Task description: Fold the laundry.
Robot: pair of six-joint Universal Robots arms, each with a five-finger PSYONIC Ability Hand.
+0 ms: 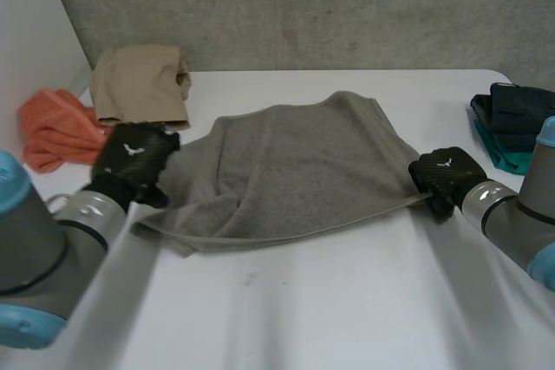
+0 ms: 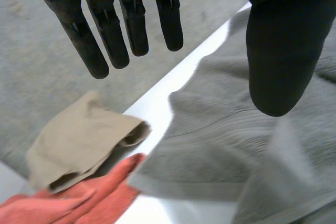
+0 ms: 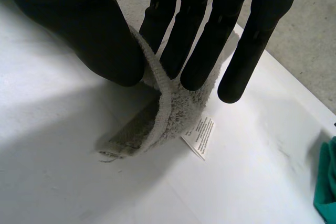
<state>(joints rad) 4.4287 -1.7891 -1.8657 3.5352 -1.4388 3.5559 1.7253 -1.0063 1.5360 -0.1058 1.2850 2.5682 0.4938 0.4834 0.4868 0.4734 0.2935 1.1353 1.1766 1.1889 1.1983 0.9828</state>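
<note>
Grey towel (image 1: 295,171) across middle of white table (image 1: 347,301), right hand (image 1: 445,178) pinching its right near corner between thumb and fingers, left hand (image 1: 134,158) released, fingers straight, at its left edge, tan cloth (image 1: 139,84) and orange cloth (image 1: 56,127) far left

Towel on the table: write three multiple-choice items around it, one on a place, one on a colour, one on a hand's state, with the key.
1. The tan cloth lies: A. against the orange cloth; B. on the towel; C. under the right hand.
2. The towel is: A. blue; B. grey; C. white.
3. The right hand is: A. open above the table; B. curled, holding nothing; C. pinching the towel's corner.
Key: 1 A, the two cloths touch at the table's far left; 2 B, grey in every view; 3 C, the right wrist view shows the corner squeezed between thumb and fingers.
</note>
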